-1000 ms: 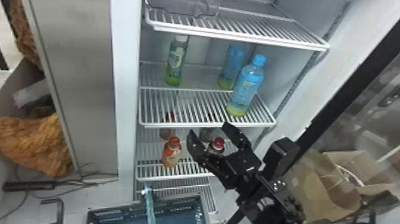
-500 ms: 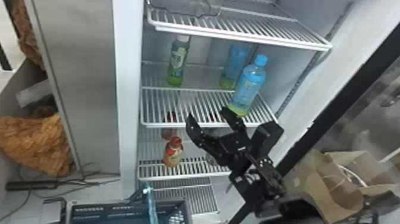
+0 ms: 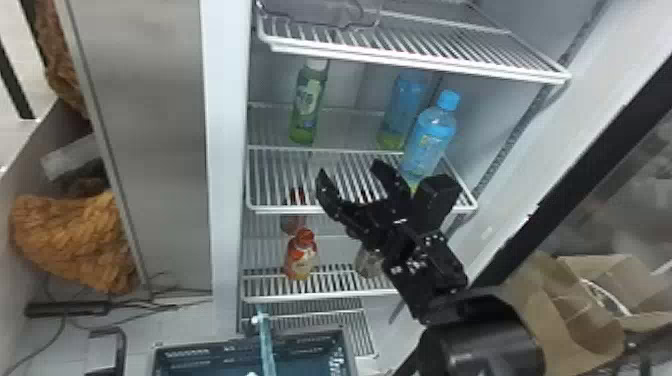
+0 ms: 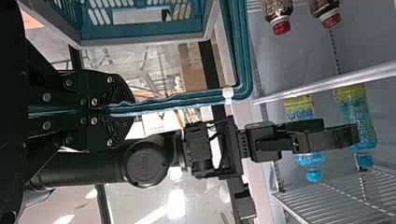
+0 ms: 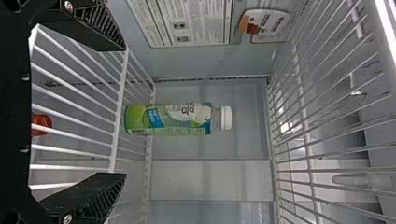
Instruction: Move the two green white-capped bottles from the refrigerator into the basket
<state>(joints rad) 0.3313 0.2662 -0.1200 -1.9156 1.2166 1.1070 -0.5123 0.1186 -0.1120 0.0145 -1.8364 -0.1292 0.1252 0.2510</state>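
Note:
One green white-capped bottle [image 3: 307,105] stands at the left of the refrigerator's middle shelf. My right gripper [image 3: 350,169] is open before that shelf, lower than this bottle and to its right. In the right wrist view, the green bottle [image 5: 173,119] is beyond the gap of the open gripper [image 5: 124,112], with nothing between the fingers. The basket [image 3: 200,350] hangs low before the refrigerator, its teal handle [image 3: 267,345] upright. The left wrist view has my left gripper [image 4: 112,111] shut on the handle [image 4: 177,103], with the basket [image 4: 144,30] beside it.
Two blue bottles [image 3: 432,135] [image 3: 402,107] stand right on the same shelf, near the right gripper. An orange bottle [image 3: 302,255] is one shelf lower. The upper wire shelf [image 3: 420,62] overhangs the bottles. Cardboard boxes [image 3: 590,305] lie right.
My right gripper has risen from the lower shelf to the middle shelf's front, still open. The basket has swung left and back right. The dark red-capped bottle's cap is now behind the right arm.

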